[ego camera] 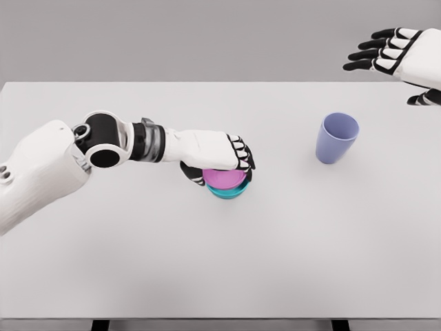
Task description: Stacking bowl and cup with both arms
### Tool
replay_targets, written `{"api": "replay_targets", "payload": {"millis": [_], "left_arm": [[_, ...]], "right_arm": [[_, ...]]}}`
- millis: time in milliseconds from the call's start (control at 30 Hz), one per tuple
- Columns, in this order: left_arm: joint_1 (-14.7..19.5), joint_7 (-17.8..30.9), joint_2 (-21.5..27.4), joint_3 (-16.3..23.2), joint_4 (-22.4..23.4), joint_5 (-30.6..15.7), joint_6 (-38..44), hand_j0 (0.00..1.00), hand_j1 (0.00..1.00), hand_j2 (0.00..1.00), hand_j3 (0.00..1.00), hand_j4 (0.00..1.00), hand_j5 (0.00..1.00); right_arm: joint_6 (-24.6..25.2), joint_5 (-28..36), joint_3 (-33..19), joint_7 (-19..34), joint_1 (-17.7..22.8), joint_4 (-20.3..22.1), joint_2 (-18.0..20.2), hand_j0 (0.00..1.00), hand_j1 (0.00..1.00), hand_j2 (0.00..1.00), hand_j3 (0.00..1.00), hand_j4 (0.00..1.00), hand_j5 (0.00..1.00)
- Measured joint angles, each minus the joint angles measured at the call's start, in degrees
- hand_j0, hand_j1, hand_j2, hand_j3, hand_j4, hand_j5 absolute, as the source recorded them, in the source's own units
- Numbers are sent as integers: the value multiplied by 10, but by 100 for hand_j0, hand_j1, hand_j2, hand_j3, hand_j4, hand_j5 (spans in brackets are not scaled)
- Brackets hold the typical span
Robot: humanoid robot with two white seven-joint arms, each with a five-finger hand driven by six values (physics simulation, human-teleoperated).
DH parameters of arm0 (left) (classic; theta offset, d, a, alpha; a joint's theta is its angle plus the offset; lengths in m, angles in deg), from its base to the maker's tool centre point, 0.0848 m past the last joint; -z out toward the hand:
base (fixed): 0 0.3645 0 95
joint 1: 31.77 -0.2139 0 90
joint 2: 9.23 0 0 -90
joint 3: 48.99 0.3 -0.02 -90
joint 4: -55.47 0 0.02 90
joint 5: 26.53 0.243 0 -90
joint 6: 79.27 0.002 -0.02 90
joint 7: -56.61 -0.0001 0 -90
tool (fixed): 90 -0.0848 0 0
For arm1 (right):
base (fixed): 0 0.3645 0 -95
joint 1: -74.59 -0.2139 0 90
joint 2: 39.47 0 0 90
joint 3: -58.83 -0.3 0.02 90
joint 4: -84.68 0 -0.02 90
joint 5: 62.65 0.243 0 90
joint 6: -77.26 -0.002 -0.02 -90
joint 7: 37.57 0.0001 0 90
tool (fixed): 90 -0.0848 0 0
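Fingers [241, 155] of my left hand [217, 153] curled over pink bowl [224, 178] nested in teal bowl [227, 192], lavender cup [336, 137] upright at 3 o'clock on bench [275, 262], empty, right hand [393, 52] spread, holding nothing.

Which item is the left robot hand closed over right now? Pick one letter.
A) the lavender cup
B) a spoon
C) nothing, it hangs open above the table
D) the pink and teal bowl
D: the left robot hand curls over the pink and teal bowl, while the lavender cup stands alone to the right and the right robot hand hovers open.
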Motion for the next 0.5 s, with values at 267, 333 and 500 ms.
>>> {"api": "replay_targets", "payload": {"millis": [267, 333, 500], "left_arm": [[0, 0, 0, 0, 1, -1, 0, 100, 100, 100, 100, 100, 100], [0, 0, 0, 0, 0, -1, 0, 100, 100, 100, 100, 100, 100], [1, 0, 1, -1, 0, -3, -1, 100, 100, 100, 100, 100, 100]], "right_arm": [[0, 0, -2, 0, 0, 0, 1, 100, 100, 100, 100, 100, 100], [0, 0, -2, 0, 0, 0, 1, 100, 100, 100, 100, 100, 100], [0, -1, -4, 0, 6, -1, 5, 100, 100, 100, 100, 100, 100]]}}
